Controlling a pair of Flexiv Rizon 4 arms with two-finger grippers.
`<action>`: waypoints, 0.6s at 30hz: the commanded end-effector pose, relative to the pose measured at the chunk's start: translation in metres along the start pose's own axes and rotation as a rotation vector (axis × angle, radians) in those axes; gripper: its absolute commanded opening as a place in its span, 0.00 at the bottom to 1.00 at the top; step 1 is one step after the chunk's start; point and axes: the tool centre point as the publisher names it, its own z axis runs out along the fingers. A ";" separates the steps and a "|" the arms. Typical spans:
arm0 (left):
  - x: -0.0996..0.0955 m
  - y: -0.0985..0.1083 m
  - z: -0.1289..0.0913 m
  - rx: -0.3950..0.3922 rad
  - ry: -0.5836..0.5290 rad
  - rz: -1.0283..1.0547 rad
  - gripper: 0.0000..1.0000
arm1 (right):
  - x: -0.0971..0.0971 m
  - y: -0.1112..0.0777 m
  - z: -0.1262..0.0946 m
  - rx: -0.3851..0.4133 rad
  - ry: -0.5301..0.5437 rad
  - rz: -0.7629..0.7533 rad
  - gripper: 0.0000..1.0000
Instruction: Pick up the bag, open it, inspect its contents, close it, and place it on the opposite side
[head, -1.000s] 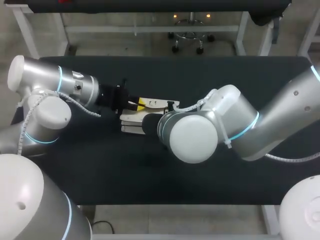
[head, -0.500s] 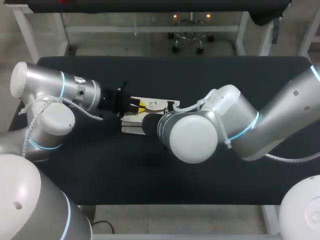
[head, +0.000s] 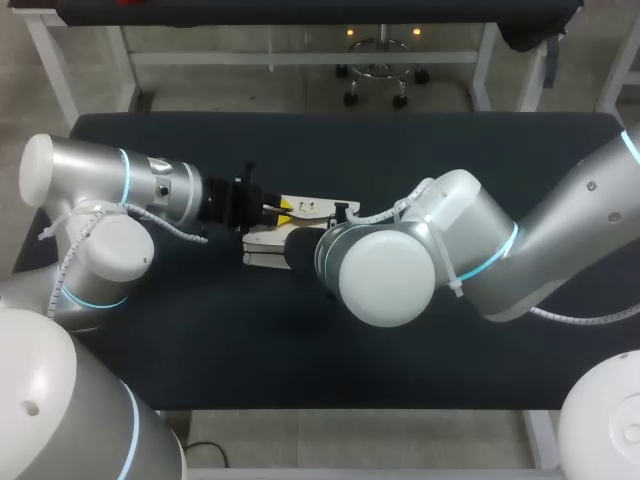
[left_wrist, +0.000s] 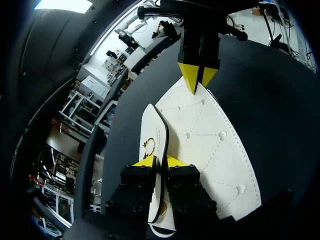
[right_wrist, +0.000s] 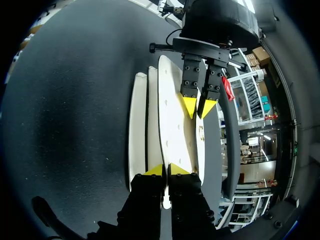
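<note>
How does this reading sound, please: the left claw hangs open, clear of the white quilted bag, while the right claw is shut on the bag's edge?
Not quite: the left claw is shut on the flap of the white quilted bag, as the left wrist view shows. The right claw is shut on the bag's edge, as you say.

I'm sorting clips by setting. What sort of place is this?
Probably a robotics lab bench, set up for a handling trial. The left arm and right arm meet over a dark table, and the left hand and right hand both grip one white bag.
</note>
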 end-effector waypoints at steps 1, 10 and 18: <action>-0.003 0.000 0.005 0.005 0.006 0.006 0.00 | 0.001 0.001 0.001 -0.001 -0.003 0.001 0.00; -0.002 -0.007 0.008 0.054 0.045 -0.024 0.00 | 0.001 0.001 0.001 -0.001 -0.003 0.001 0.00; 0.008 0.004 -0.003 0.035 0.036 -0.034 0.00 | 0.001 0.001 0.001 -0.001 -0.003 0.001 0.00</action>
